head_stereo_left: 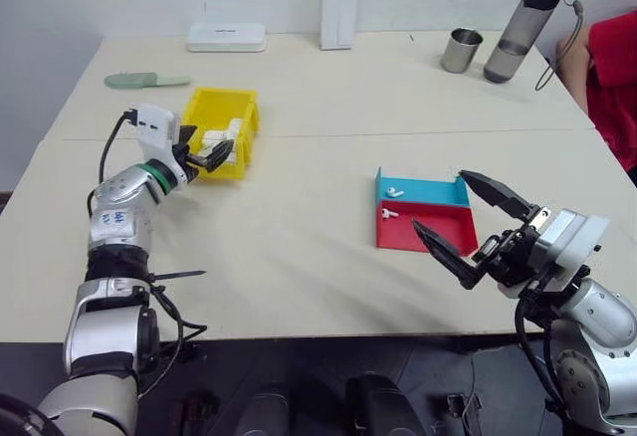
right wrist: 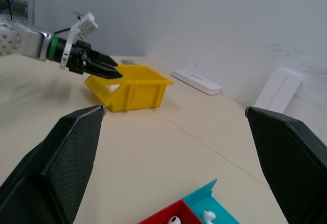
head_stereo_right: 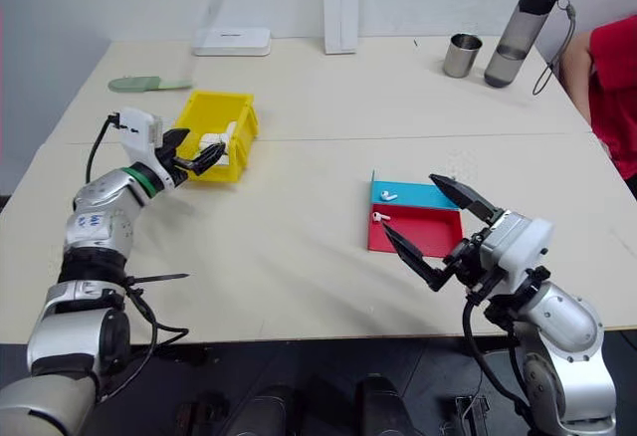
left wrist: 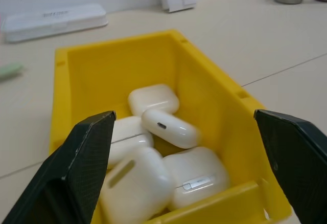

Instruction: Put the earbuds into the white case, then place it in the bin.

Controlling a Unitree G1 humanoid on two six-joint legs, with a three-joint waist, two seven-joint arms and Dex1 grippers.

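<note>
The yellow bin [head_stereo_left: 221,129] stands on the left of the table and holds several glossy white cases. One white case [left wrist: 170,127] lies on top of the others. My left gripper [head_stereo_left: 211,154] is at the bin's near end, open, with its fingers [left wrist: 82,168] spread wide either side of the cases and nothing between them. Two earbuds lie apart: one [head_stereo_left: 395,193] in the blue tray [head_stereo_left: 438,192], the other [head_stereo_left: 388,214] in the red tray [head_stereo_left: 443,229]. My right gripper [head_stereo_left: 439,199] hovers open just in front of the trays, holding nothing.
At the back of the table are a flat white box [head_stereo_left: 227,37], a tall white box [head_stereo_left: 339,3], a metal cup [head_stereo_left: 461,50] and a grey bottle [head_stereo_left: 520,30]. A green flat object [head_stereo_left: 146,80] lies at far left. A person's red sleeve [head_stereo_left: 615,78] is at the right edge.
</note>
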